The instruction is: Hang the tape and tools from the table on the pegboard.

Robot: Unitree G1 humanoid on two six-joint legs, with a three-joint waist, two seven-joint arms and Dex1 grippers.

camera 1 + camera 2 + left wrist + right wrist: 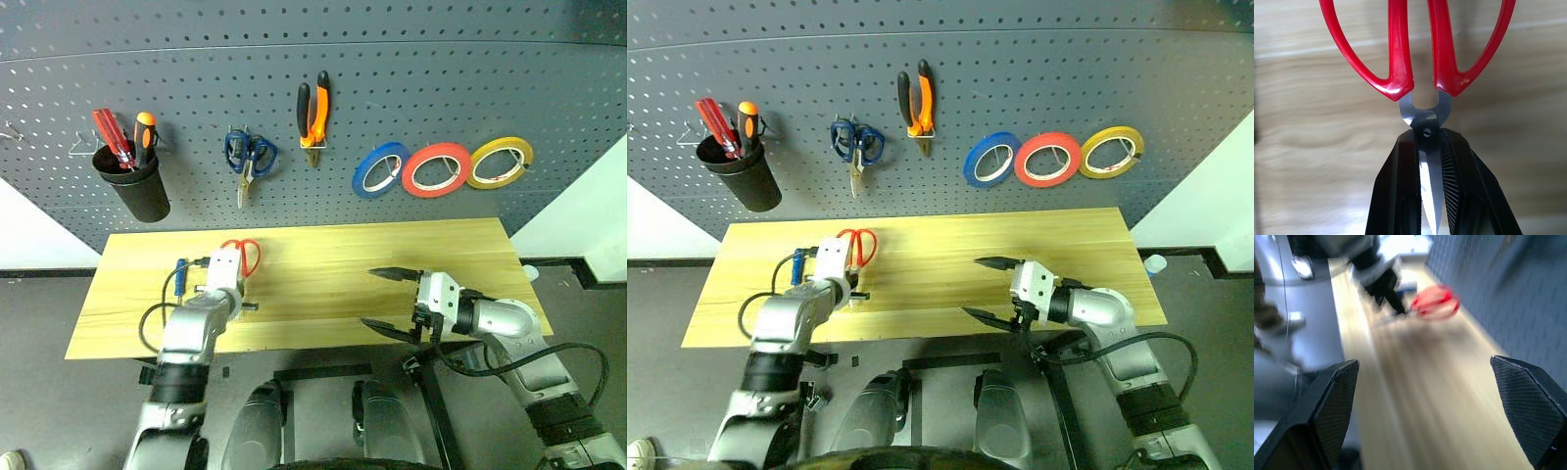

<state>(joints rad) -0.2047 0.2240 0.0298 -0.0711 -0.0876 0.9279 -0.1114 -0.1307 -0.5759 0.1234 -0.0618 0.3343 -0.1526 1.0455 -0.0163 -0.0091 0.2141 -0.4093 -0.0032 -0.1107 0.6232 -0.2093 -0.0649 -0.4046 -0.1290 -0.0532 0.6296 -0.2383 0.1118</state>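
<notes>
My left gripper (1427,134) is shut on the steel blades of the red-handled scissors (1400,58), just below the pivot. The red handles (243,257) point toward the pegboard (392,88), low over the left part of the table (323,294). The blue-handled screwdriver (180,274) lies on the wood just left of that gripper. The orange-and-black pliers (313,113) and the red-orange tape (437,169) hang on the pegboard. My right gripper (385,302) is open and holds nothing. It sits at the table's front right and points left toward the scissors (1436,301).
A black cup (134,186) with red and orange-handled screwdrivers hangs at the pegboard's left. Blue-handled scissors (249,157) hang beside the pliers. A blue tape roll (380,168) and a yellow one (500,162) flank the red-orange roll. Bare wood lies between my two grippers.
</notes>
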